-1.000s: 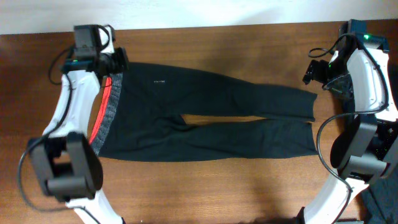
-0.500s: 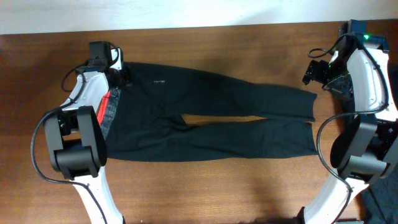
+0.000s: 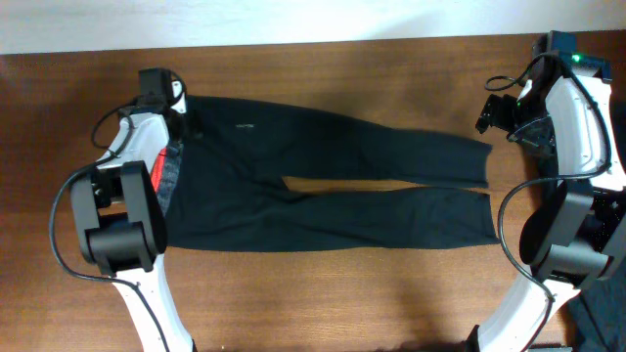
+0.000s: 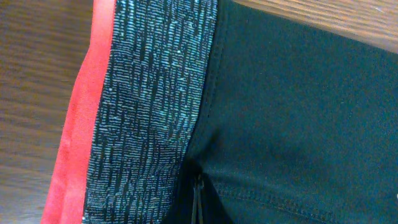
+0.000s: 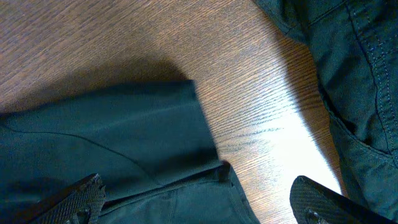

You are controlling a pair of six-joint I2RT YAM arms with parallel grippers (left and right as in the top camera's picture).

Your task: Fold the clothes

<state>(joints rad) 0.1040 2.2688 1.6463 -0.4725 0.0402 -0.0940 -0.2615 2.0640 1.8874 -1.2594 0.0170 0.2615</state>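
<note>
**A:** How is the left pincer (image 3: 184, 119) found?

**B:** It is found clenched at the far corner of the waistband (image 4: 149, 106). Whether cloth is pinched in it cannot be told. Grey flecked fabric is seen close up from its wrist, edged by a red band (image 4: 78, 137).

**A:** And the right pincer (image 5: 199, 200)?

**B:** It is held released, jaws wide, with nothing gripped. It is hung over the leg hems (image 5: 143, 143) at the right end.

**A:** Where are the trousers (image 3: 333, 186) placed?

**B:** They are spread flat along the counter (image 3: 323, 293), with the waistband at the left and the legs run to the right. A narrow wedge of wood is left showing between the legs.

**A:** What is noted of the surface and the room?

**B:** Brown grained wood is shown, brightly lit beside the hems. A dark rumpled heap (image 5: 354, 81) is seen past that bare wood, apart from the trousers. A pale strip (image 3: 293, 20) is seen beyond the far edge.
</note>
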